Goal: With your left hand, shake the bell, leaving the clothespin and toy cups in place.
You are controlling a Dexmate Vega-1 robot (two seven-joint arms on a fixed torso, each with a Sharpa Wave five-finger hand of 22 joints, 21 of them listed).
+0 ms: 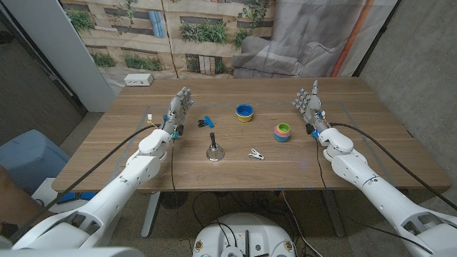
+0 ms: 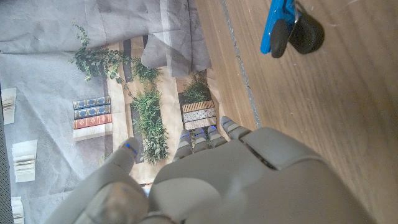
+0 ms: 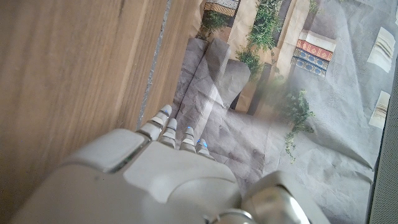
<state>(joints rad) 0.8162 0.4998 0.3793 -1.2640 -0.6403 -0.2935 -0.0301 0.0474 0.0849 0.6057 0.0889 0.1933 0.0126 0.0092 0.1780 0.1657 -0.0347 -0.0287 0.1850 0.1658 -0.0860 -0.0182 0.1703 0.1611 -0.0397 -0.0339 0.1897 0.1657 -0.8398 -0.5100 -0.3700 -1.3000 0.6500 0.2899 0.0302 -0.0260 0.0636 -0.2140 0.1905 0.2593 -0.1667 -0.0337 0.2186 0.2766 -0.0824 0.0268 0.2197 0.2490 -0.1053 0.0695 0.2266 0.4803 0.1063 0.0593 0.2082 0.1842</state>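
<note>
The left hand (image 1: 181, 106) stands on its edge at the left of the wooden desk (image 1: 143, 168), fingers apart and stretched toward the far side, holding nothing. Just to its right lies a small blue tool with a black round end (image 1: 204, 122), which the left wrist view shows close beyond the fingers (image 2: 290, 28). Nearer the robot and right of that, the small metal bell with a dark upright handle (image 1: 213, 148) stands on the desk, well apart from the left hand. A white clothespin (image 1: 255, 153) lies right of the bell. Farther back sits a blue and yellow toy cup (image 1: 244, 113), and to its right a stack of coloured toy cups (image 1: 283, 132). The right hand (image 1: 308, 104) stands at the right of the desk near that stack, fingers spread, gripping nothing. A white power strip (image 1: 138, 80) lies at the far left corner.
</note>
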